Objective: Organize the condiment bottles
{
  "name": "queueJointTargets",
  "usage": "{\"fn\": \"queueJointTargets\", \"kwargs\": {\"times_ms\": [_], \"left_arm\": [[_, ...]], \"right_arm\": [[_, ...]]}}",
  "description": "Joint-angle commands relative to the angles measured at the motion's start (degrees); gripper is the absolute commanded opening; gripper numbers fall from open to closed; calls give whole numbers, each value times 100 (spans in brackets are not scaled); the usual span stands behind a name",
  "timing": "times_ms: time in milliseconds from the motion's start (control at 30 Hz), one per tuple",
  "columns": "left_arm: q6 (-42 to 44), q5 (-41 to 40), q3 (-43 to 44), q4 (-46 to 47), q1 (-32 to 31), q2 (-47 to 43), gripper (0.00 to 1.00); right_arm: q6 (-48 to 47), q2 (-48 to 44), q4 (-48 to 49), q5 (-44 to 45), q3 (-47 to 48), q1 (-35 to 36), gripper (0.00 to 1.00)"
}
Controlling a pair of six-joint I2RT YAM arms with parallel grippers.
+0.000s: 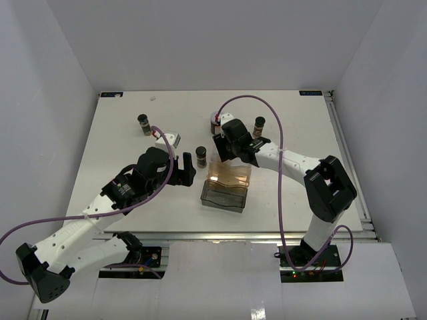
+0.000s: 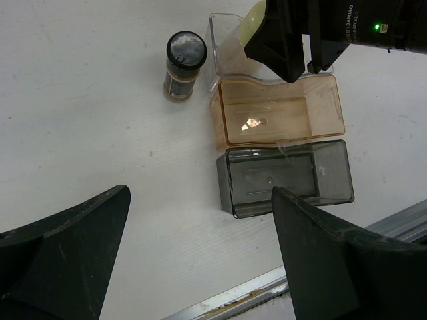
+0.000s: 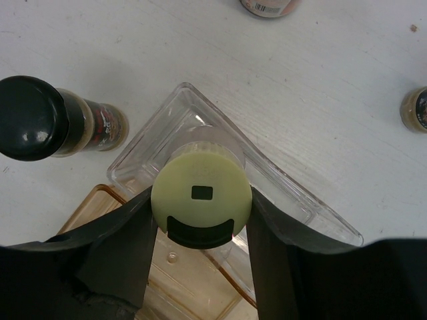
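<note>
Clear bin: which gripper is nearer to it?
Right. The right gripper holds a jar over the clear bin; the left gripper, open, stands off to the side, left of the orange bin.

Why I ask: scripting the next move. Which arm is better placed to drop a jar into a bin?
Right. The right fingers grip the yellow-green-capped jar over the clear bin; the left fingers hang open and empty.
</note>
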Motion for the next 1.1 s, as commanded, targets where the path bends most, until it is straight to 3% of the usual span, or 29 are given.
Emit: {"fn": "queueJointTargets", "kwargs": {"times_ms": [0, 267, 600, 900, 1067], "left_arm": [[-80, -77, -14, 28, 2, -7, 98], [-118, -85, -22, 18, 3, -5, 98], [-82, -77, -48, -35, 3, -14, 98], [136, -19, -82, -135, 7, -61, 98], [236, -91, -155, -131, 11, -220, 98]], "right_arm": [[31, -78, 352, 239, 12, 23, 65], [-32, -318, 149, 290, 144, 23, 78], [-164, -1038, -375, 827, 542, -103, 79], [64, -494, -900, 758, 1083, -1449, 79], [-32, 105, -961, 591, 1470, -1850, 79]]}}
